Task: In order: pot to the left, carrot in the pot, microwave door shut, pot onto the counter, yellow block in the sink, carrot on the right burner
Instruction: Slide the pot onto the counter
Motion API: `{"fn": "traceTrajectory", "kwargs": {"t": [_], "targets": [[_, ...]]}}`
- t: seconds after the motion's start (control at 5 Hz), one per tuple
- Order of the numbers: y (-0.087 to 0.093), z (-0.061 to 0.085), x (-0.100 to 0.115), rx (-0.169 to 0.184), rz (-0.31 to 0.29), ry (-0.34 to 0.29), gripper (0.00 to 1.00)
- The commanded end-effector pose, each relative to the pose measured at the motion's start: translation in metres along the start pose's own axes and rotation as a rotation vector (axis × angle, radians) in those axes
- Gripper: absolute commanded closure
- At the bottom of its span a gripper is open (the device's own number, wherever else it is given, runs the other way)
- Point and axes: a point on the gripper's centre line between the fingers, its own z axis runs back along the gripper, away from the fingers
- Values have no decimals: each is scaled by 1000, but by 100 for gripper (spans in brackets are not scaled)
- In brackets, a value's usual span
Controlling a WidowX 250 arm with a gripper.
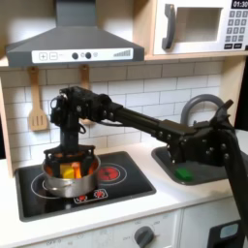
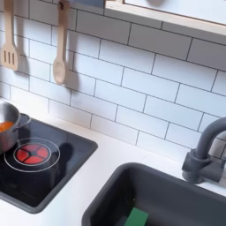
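The steel pot (image 1: 68,181) stands on the left burner of the black cooktop (image 1: 126,184) in the first exterior view; its rim also shows at the second exterior view's left edge (image 2: 7,124). An orange piece, the carrot (image 1: 65,170), and a yellow piece, the yellow block (image 1: 77,171), lie inside it. My gripper (image 1: 74,153) hangs straight over the pot with its fingertips down inside it, below the rim; the gap between them is too dark to read. The microwave door (image 1: 191,27) looks shut. The sink (image 1: 189,172) (image 2: 168,194) is set in the cream counter (image 1: 199,199) (image 2: 110,150).
The right burner (image 1: 109,172) (image 2: 31,154) glows red and is bare. A flat green piece (image 1: 184,175) (image 2: 135,217) lies in the sink. The dark faucet (image 1: 201,108) (image 2: 207,150) arches behind it. Wooden utensils (image 2: 59,44) hang on the tiled wall.
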Motion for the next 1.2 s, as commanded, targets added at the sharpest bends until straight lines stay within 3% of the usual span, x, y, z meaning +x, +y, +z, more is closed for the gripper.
{"fn": "traceTrajectory", "kwargs": {"t": [0.0,1.0], "targets": [[-17,-4,3,-21,-24,4,0],[-56,4,2,-62,-66,-4,0]]}}
